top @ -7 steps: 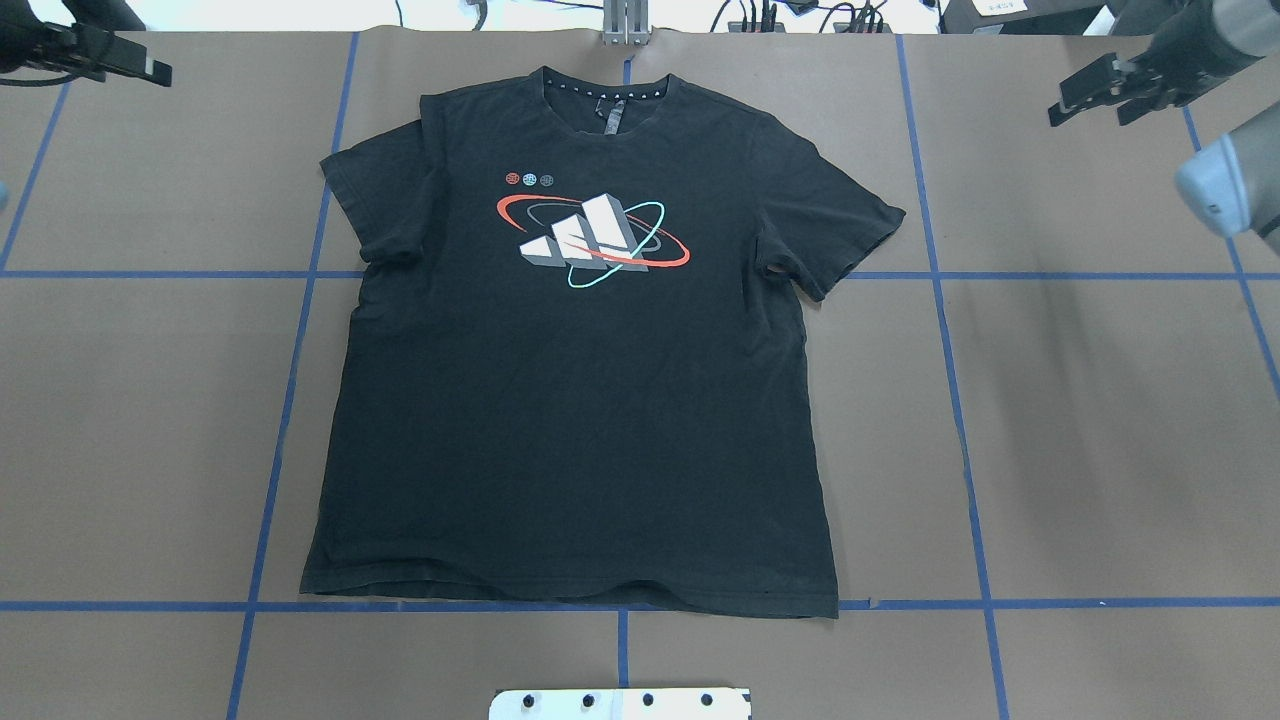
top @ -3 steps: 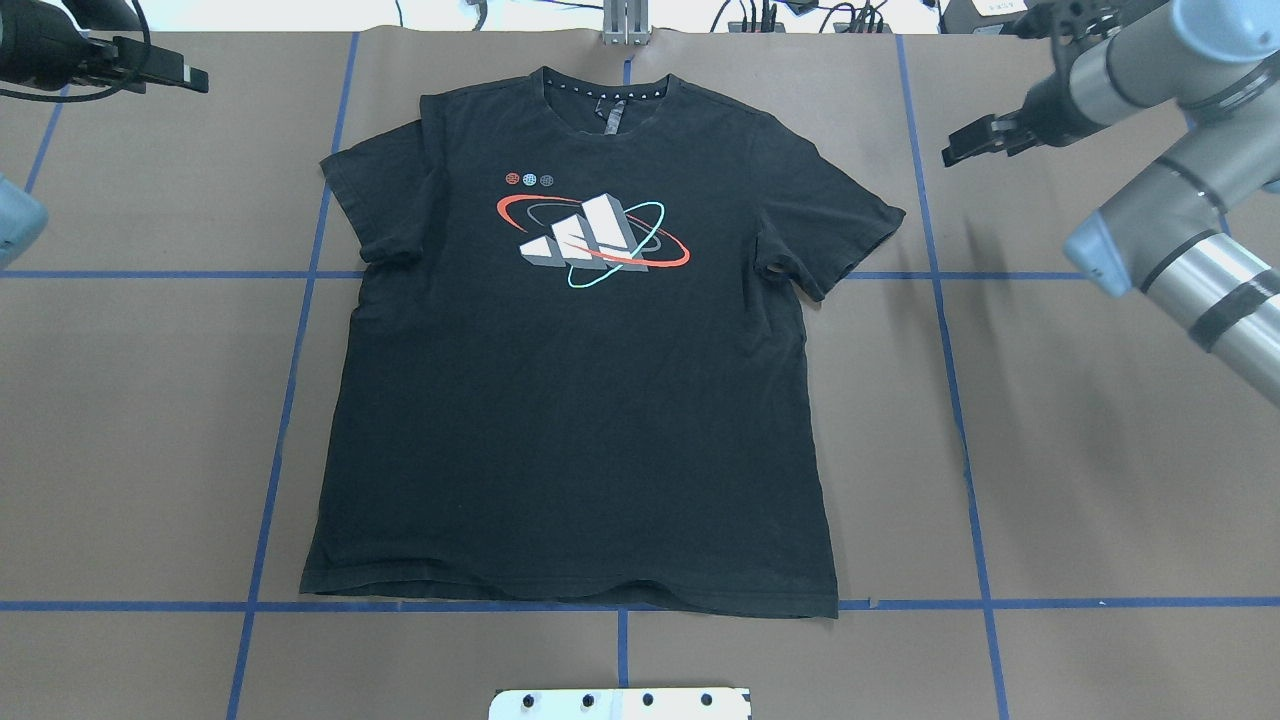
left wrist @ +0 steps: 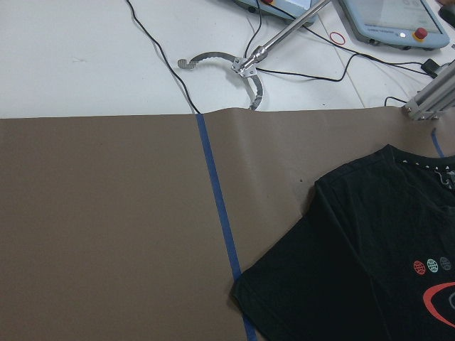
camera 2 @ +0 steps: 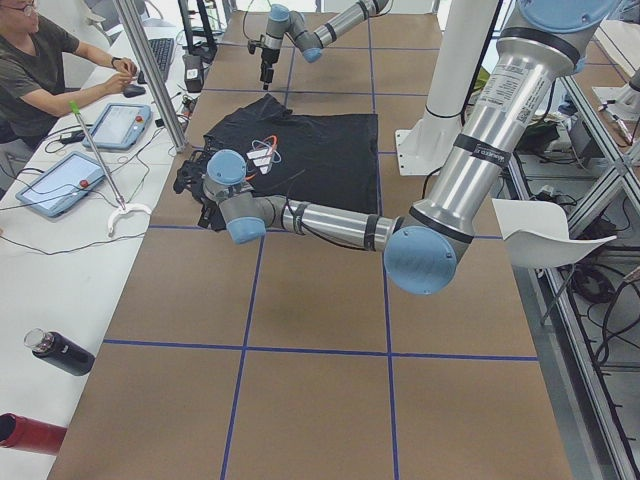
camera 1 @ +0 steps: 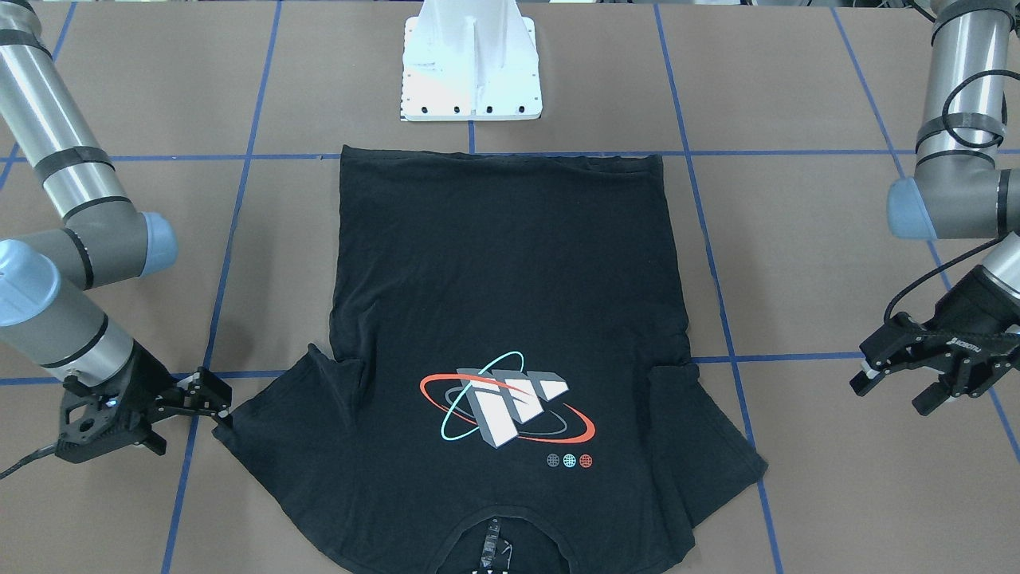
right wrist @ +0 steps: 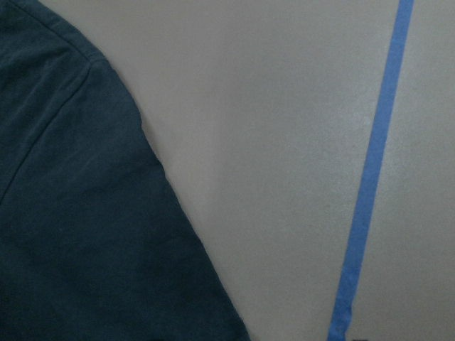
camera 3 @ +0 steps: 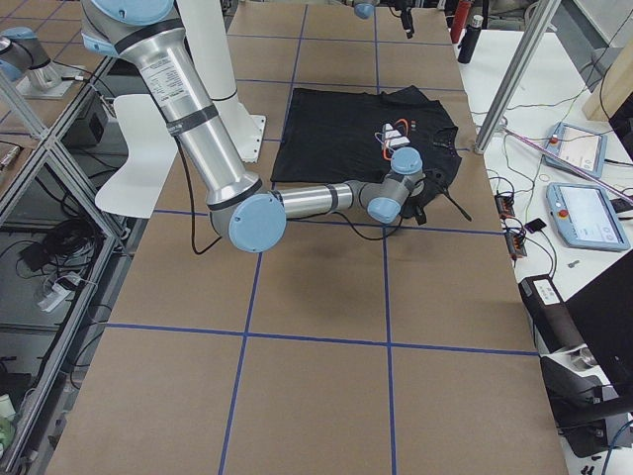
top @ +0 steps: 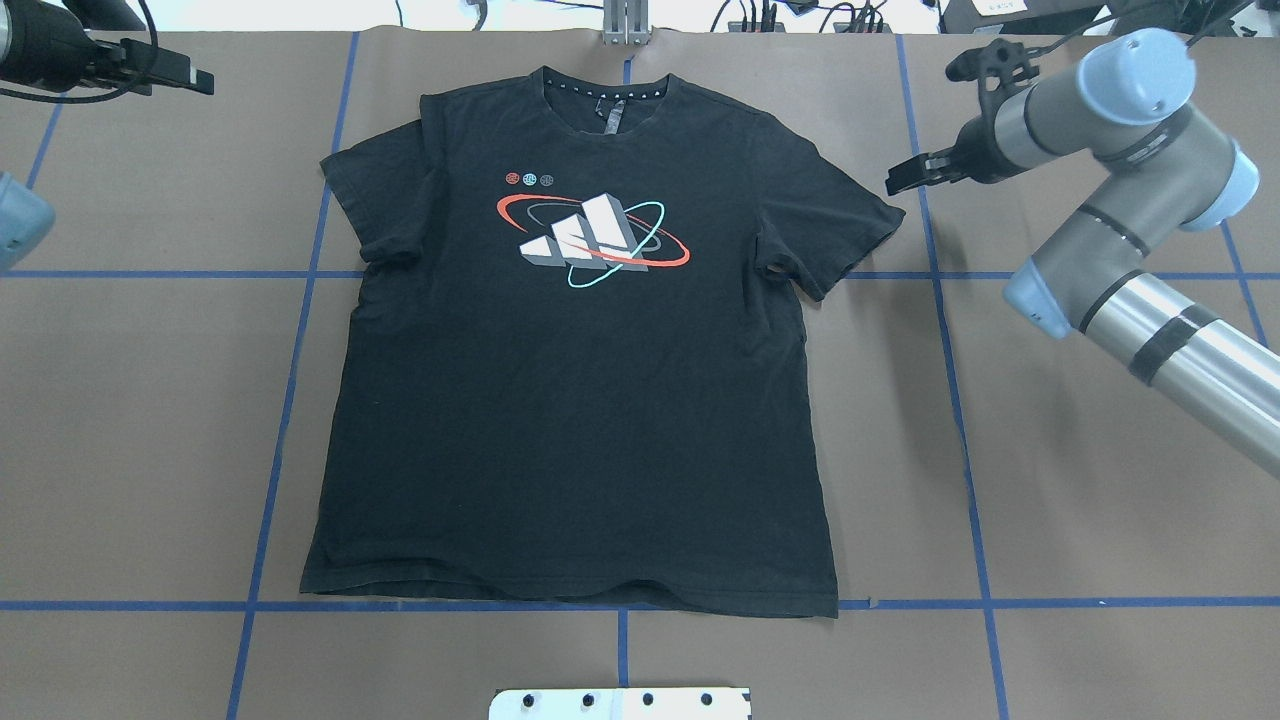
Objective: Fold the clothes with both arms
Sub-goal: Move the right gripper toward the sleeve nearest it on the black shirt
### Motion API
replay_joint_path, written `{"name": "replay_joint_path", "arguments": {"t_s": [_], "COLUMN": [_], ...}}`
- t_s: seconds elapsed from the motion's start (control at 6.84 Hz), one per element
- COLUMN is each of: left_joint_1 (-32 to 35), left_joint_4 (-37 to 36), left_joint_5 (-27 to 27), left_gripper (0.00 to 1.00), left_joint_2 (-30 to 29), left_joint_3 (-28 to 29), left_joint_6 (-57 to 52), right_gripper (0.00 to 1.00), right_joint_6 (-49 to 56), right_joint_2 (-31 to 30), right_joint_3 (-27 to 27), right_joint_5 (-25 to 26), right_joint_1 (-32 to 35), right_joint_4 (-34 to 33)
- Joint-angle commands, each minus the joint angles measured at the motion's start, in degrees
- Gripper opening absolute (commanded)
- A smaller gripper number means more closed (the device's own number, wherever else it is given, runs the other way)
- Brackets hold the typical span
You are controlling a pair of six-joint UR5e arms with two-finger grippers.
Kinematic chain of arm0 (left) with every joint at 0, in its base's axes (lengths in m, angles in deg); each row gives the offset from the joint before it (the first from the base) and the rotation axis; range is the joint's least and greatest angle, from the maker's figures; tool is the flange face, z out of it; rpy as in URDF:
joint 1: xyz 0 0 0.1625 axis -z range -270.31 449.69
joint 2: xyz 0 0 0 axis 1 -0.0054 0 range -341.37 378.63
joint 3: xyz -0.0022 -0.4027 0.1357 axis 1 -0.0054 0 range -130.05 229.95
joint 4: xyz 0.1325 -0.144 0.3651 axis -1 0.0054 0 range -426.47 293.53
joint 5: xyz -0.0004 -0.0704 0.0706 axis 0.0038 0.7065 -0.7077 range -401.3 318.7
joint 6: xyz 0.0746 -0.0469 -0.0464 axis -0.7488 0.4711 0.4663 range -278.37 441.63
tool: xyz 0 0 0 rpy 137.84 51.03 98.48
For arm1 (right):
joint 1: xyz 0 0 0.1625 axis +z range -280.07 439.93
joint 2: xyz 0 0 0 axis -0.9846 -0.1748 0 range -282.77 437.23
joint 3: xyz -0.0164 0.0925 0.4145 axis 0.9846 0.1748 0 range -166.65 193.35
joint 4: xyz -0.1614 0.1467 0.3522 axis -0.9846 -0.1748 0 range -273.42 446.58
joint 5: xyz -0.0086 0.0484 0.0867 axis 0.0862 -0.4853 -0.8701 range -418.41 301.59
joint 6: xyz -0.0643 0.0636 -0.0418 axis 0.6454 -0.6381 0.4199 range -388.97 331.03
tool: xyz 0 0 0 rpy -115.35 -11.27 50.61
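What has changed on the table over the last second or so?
The right end effector swung in from the table's edge to just beside one sleeve of the shirt. The left end effector edged slightly inward. Nothing was grabbed, and the shirt stayed flat.

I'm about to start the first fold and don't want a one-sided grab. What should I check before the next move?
1. Shirt flat, logo up: ok.
2. Right gripper beside right sleeve: ok.
3. Left gripper beside left sleeve: not ok, far off.
4. Both grippers open, holding nothing: ok.
5. Right gripper's height over table: low, just above it.
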Motion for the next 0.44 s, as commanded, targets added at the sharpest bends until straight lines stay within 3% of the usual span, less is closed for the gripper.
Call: {"name": "replay_joint_path", "arguments": {"t_s": [0.0, 0.29], "left_joint_1": [0.0, 0.0], "left_joint_4": [0.0, 0.0], "left_joint_5": [0.0, 0.0], "left_gripper": [1.0, 1.0], "left_joint_2": [-0.2, -0.1], "left_joint_3": [0.3, 0.3], "left_joint_6": [0.0, 0.0], "right_gripper": [0.76, 0.7], "right_joint_6": [-0.1, -0.2], "right_joint_2": [0.4, 0.4], "right_joint_3": [0.8, 1.1], "right_joint_5": [0.7, 3.4], "right_joint_1": [-1.0, -2.6], "right_joint_4": [0.1, 0.0]}}
